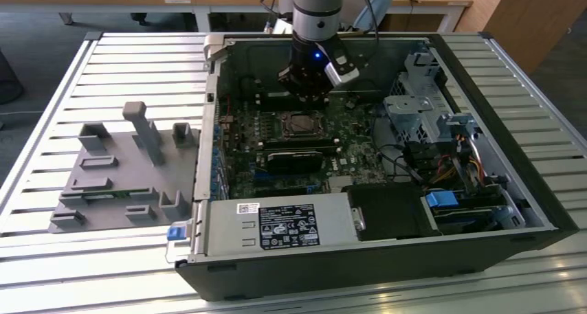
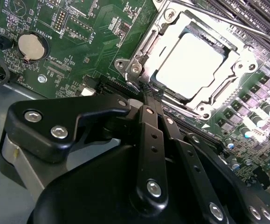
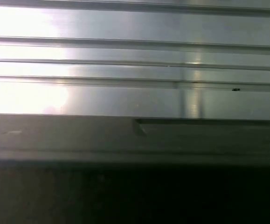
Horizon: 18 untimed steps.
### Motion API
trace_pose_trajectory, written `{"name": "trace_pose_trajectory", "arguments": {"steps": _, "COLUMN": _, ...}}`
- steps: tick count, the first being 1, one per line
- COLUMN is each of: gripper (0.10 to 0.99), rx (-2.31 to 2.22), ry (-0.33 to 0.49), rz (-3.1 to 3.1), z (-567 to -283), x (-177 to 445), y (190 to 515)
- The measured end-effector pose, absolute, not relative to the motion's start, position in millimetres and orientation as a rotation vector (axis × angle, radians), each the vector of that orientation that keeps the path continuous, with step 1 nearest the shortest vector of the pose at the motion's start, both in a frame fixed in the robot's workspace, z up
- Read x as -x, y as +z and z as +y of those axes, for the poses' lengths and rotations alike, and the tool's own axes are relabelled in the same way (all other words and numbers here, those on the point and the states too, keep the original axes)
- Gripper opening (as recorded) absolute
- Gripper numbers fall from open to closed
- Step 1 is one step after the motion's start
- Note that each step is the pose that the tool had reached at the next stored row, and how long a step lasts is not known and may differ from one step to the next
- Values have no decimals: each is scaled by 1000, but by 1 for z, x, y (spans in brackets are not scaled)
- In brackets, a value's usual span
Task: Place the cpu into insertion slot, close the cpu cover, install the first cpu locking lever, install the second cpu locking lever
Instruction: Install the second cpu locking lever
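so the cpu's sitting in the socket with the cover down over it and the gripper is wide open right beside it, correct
Not quite. The cpu does sit in the insertion slot with the cpu cover down over it, but the gripper is shut, not wide open. The second wrist view shows its fingers together, their tips at the socket's edge.
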<state>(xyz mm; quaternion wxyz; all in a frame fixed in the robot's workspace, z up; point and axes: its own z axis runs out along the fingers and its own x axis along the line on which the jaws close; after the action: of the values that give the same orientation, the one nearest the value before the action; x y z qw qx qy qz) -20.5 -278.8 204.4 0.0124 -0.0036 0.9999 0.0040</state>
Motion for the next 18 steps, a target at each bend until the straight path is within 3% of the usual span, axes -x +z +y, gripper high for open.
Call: {"name": "trace_pose_trajectory", "arguments": {"steps": 18, "gripper": 106, "rx": 11, "ry": 9, "rz": 3117, "z": -283, "x": 20, "y": 205}}
